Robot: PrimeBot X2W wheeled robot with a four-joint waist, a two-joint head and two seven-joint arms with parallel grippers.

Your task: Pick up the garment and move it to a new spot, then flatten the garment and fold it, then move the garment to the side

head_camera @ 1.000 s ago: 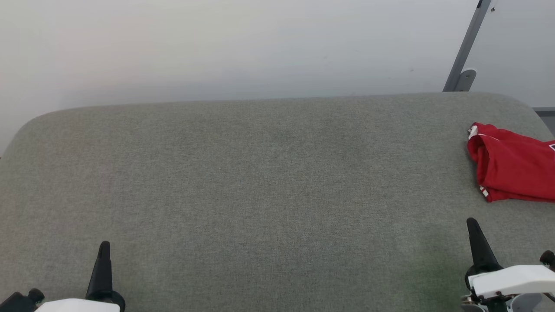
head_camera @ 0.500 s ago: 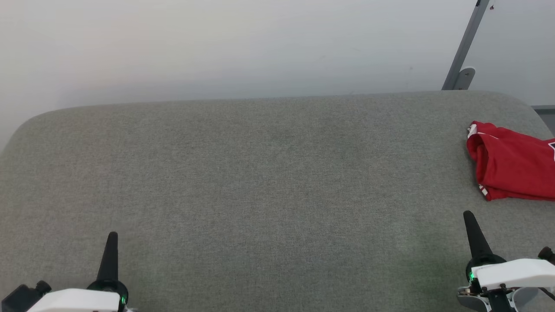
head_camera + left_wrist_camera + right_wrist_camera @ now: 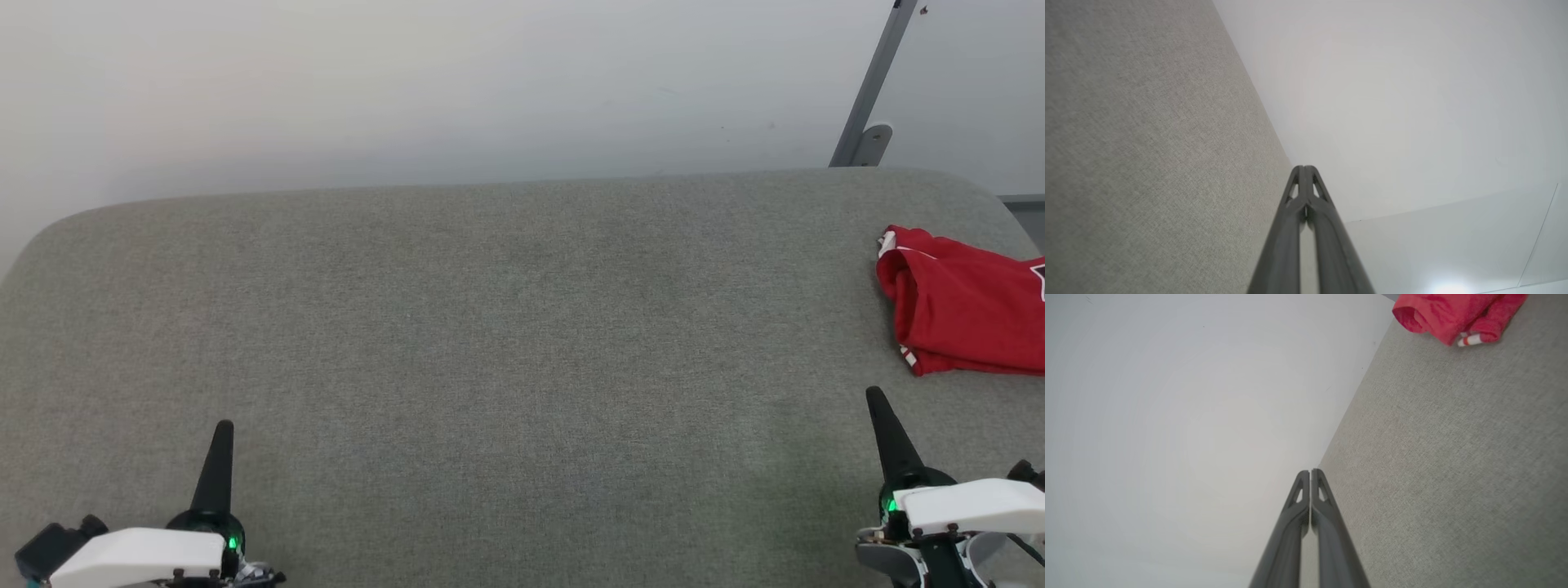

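"Two grippers, one at each near corner of the tabletop (image 3: 522, 327). What are they holding?"

"Nothing. The left gripper (image 3: 220, 437) and the right gripper (image 3: 880, 408) each have their two dark fingers pressed together into a single point. The tips aim toward the pale wall (image 3: 408, 82), over bare grey fabric."

"And the garment?"

"The garment (image 3: 963, 314) lies on the tabletop at the far right, bunched and doubled over on itself. It's red, with bits of white and red-and-white striped trim peeping out at its left corners. In the head view its right part runs off the picture."

"Is it close to the right gripper?"

"Beyond it and apart. A strip of grey fabric lies between the fingertips and the near hem. The left gripper is well apart from it, across the whole width."

"Anything else?"

"A grey metal post (image 3: 872, 86) slants up the wall behind the far right corner."
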